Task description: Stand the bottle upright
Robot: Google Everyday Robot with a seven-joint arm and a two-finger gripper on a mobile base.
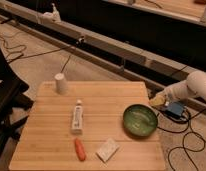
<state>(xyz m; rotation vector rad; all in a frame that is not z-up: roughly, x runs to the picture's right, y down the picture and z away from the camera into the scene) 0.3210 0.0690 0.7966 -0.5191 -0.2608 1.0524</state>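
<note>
The bottle (77,117) lies flat on the wooden table (51,145), left of centre, with its narrow white cap pointing to the far side. My gripper (157,101) hangs off the table's right edge, just beyond the green bowl, at the end of the white arm (193,86) that comes in from the right. It is open, holds nothing, and is well apart from the bottle.
A green bowl (140,120) sits at the table's right side. A white paper cup (61,83) stands at the far left corner. An orange carrot-like piece (80,149) and a flat white block (107,149) lie near the front edge. Cables and a blue box (174,111) lie on the floor.
</note>
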